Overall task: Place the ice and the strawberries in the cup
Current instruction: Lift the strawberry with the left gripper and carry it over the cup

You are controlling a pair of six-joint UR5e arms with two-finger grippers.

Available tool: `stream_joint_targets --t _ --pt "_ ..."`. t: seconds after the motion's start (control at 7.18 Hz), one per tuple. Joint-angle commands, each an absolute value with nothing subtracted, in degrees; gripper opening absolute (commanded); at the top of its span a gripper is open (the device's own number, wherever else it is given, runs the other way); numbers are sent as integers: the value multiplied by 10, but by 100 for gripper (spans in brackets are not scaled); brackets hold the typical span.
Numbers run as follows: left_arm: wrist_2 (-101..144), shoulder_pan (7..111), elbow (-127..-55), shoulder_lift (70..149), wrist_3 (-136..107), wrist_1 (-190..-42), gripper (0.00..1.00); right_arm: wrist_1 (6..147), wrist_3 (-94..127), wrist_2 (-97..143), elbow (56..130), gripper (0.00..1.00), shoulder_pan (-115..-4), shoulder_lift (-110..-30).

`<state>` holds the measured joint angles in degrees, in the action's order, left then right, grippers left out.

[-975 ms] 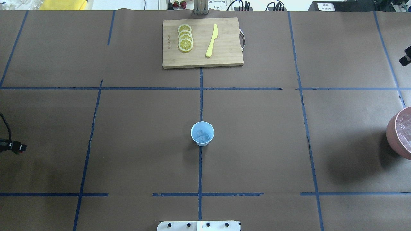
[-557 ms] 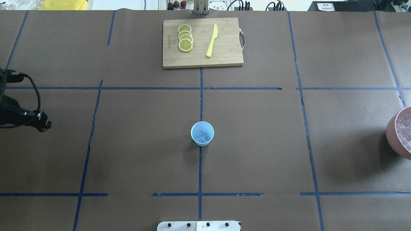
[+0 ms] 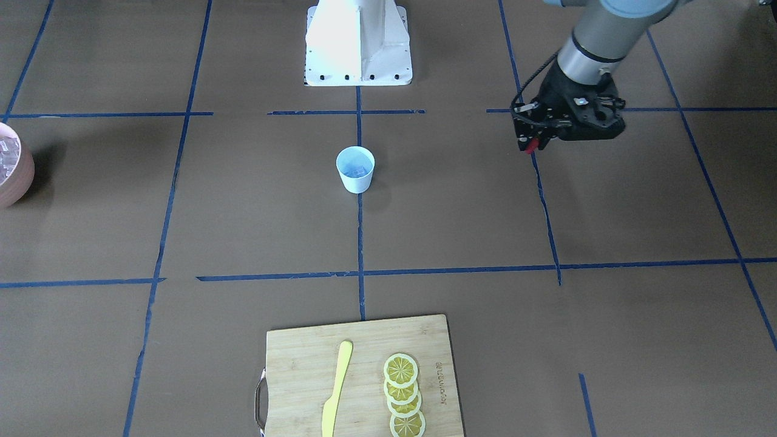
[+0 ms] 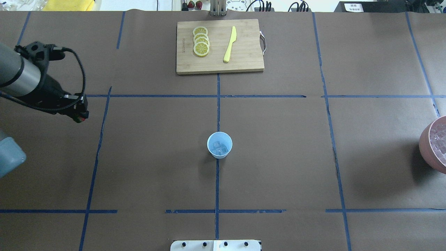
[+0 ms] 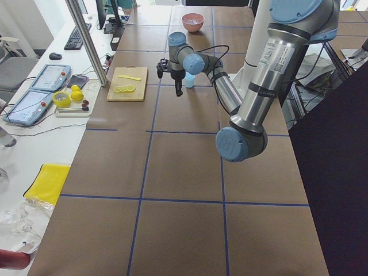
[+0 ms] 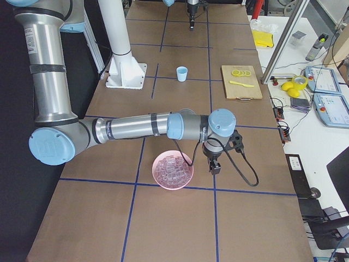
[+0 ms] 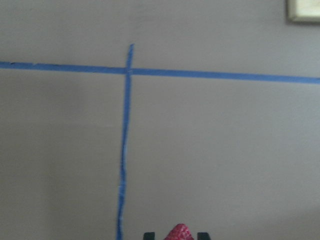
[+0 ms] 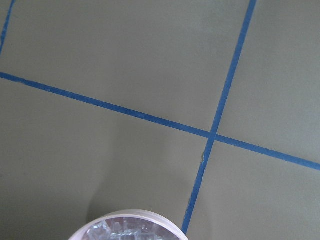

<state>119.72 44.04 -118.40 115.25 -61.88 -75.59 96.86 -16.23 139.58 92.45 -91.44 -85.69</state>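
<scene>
cup [image 3: 356, 182] mid-table, ice [image 4: 219, 148] inside, too blurred to count | bowl [image 4: 424, 148] at table's right edge, heaped with ice | one cup, one bowl, three strawberries [image 7: 179, 233] | my left gripper [image 3: 530, 145] pinches a strawberry, well apart from cup | my right gripper [image 6: 214, 166] just beside bowl, opening can't be told
</scene>
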Motion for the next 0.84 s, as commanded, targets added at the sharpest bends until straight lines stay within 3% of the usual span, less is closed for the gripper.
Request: stream_joint_targets --t 0.0,0.42,0.7 --pt "1135 341 -1160 1241 -722 -729 0 946 -162 1398 905 100 -925 -881" --pt "1079 296 -1057 1338 -750 -732 0 890 -118 1361 904 100 -925 -890" --pt "1074 280 -1048 1353 -750 -736 0 853 -84 1360 901 100 -926 -899"
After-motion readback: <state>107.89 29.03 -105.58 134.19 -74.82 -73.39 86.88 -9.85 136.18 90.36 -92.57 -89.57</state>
